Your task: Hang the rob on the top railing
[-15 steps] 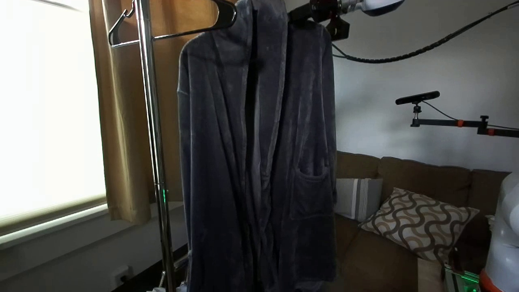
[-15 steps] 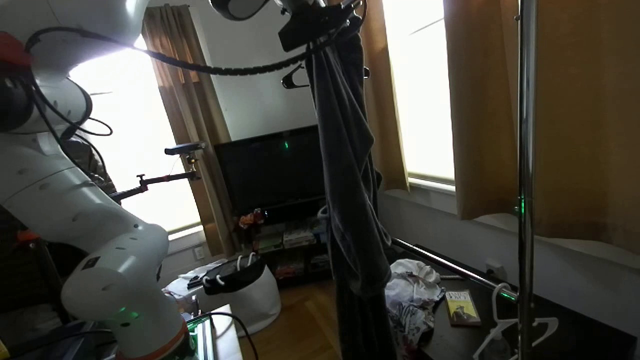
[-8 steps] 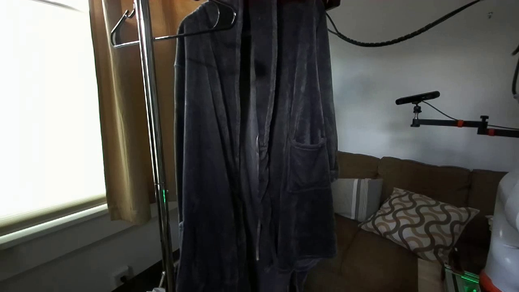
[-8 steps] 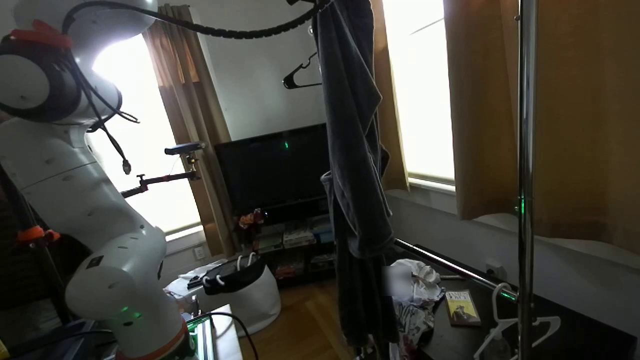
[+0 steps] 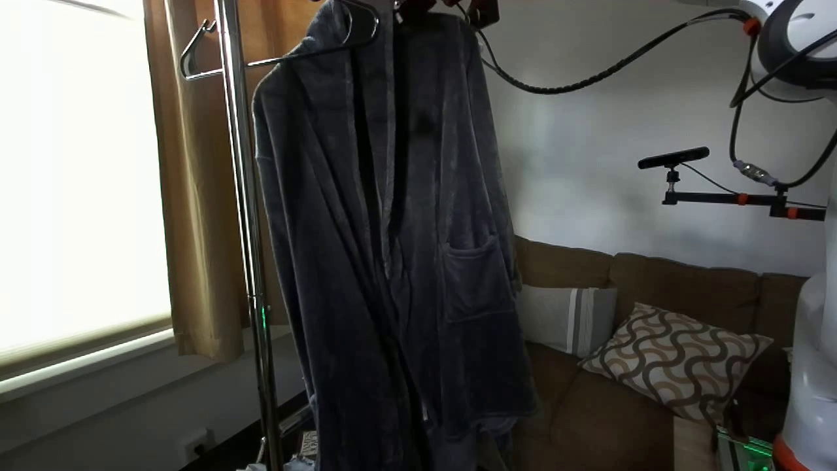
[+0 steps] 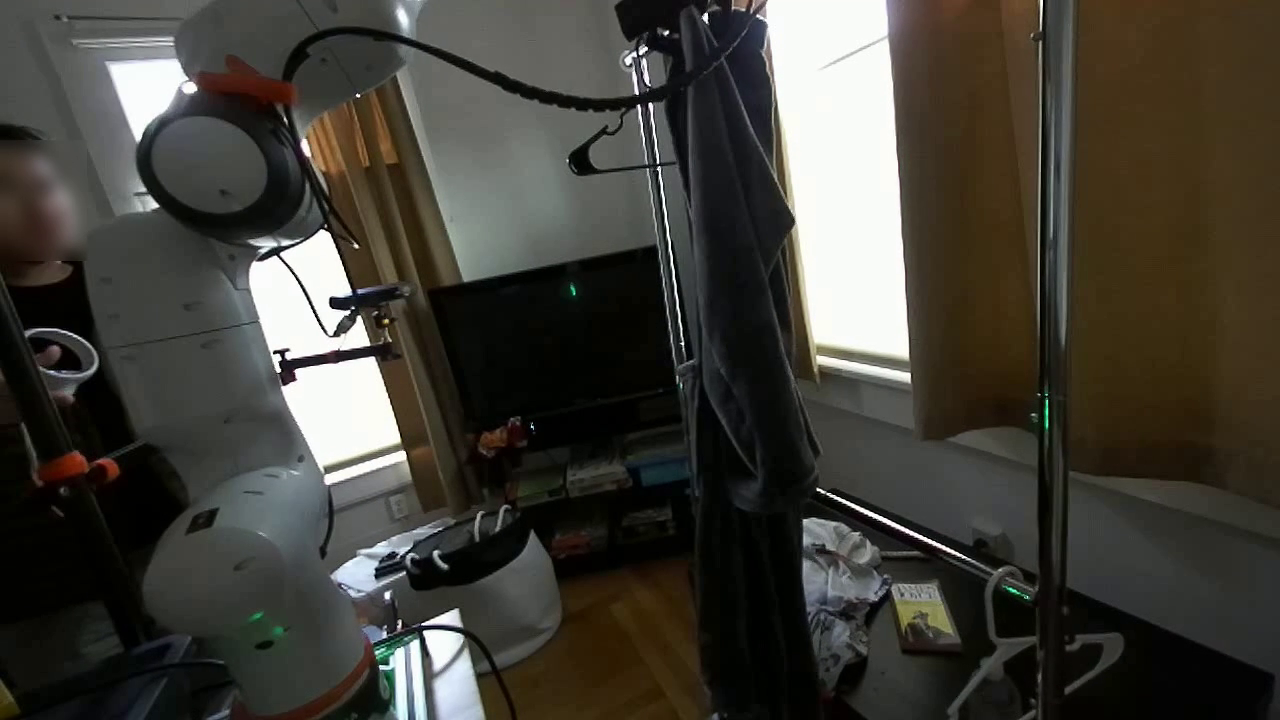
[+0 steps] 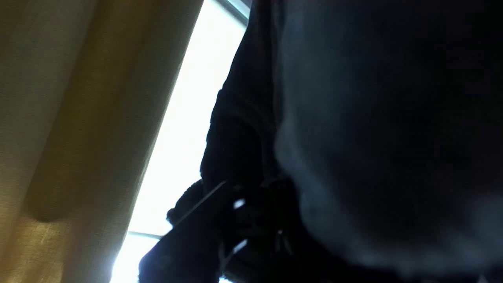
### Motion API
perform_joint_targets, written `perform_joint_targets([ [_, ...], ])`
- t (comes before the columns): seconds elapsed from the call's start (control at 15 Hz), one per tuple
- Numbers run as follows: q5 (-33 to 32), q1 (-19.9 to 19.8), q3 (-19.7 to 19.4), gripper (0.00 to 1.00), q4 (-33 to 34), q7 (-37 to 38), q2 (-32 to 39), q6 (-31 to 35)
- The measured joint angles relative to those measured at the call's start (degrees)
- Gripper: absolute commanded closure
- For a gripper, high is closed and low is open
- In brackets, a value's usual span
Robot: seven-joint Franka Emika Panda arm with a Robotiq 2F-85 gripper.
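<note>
While bathrobe (image 5: 418,229) hangs slanted, end effector (image 5: 412,8) grips it at top; rack pole (image 5: 243,163), black hanger (image 5: 281,59) near.

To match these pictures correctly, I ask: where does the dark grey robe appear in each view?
In an exterior view: the robe fills the middle, right of the chrome pole.
In an exterior view: the robe hangs just right of centre.
Wrist view: probably the dark, blurred cloth at right.
Landmark: the black hanger at the robe's upper left in both exterior views; not discernible in the wrist view.
</note>
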Motion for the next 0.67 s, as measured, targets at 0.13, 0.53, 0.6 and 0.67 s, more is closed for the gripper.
perform_joint_targets([
  [0.13,0.3,-0.17,-0.09,0.45,1.68,0.06,0.87,-1.16],
  [0.53,11.13,-3.96,-4.45,0.01,0.42,-9.16,-4.99,-3.4],
  [0.6,11.86,-4.88,-5.79,0.0,-1.9,-11.49,-6.95,-5.5],
  [0.67,11.96,-5.67,-6.98,0.08,-4.74,-13.34,-8.78,-7.75],
])
